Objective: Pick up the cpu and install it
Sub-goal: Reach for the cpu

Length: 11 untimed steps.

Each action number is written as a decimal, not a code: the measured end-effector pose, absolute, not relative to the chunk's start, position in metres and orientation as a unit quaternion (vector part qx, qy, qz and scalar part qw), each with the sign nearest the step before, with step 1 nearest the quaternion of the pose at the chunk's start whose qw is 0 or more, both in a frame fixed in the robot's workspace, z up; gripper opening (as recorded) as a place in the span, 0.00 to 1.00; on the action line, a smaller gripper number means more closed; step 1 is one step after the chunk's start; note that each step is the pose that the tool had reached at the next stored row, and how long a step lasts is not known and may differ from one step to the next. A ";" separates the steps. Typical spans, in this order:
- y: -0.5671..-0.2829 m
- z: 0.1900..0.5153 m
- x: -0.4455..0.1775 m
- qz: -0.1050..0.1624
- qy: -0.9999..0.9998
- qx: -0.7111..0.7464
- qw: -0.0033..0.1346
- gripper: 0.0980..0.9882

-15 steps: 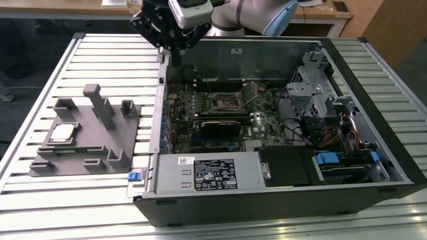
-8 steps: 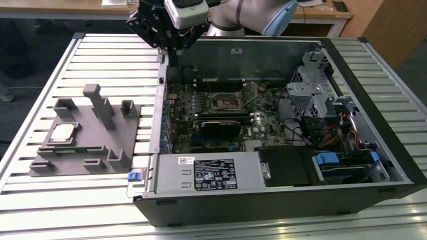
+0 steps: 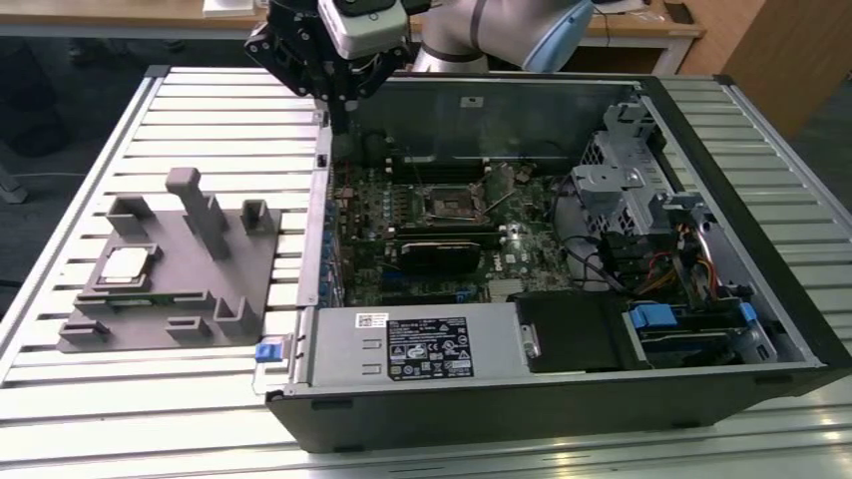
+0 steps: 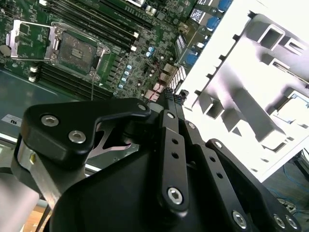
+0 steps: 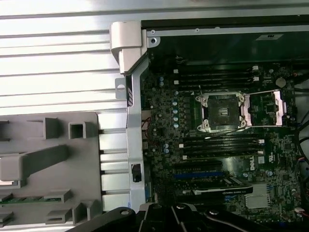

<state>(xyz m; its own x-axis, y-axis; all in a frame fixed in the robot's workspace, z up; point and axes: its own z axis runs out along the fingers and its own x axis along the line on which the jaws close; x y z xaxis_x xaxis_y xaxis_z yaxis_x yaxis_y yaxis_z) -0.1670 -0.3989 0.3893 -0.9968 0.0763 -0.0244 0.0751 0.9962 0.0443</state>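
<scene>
The cpu (image 3: 124,264), a small pale square chip, lies in a recess of the grey holder block (image 3: 174,299) on the exterior view's left, outside the computer case. In the second wrist view the cpu (image 4: 295,108) shows as a bright square on that block. My gripper (image 3: 341,125) hangs high over the back corner of the case's side wall, well away from the cpu. Its fingers (image 4: 169,94) are shut with nothing between them. The dark socket (image 3: 449,203) on the motherboard stands uncovered, its hollow centre showing, and its metal frame (image 5: 263,108) is flipped open beside the socket (image 5: 219,112).
The open computer case (image 3: 785,329) lies on a slatted metal table (image 3: 200,120). A grey box with a label (image 3: 413,344) sits at the case's front, drive cages and cables (image 3: 665,259) on the exterior view's right. Upright posts (image 3: 200,210) rise from the holder block.
</scene>
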 end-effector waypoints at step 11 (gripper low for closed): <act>-0.399 0.389 -0.174 0.022 0.999 0.038 0.013 0.02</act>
<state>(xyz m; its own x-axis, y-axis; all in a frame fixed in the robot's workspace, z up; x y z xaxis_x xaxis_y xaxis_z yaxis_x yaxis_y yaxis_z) -0.1739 -0.3990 0.3885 -0.9968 0.0762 -0.0244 0.0751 0.9962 0.0444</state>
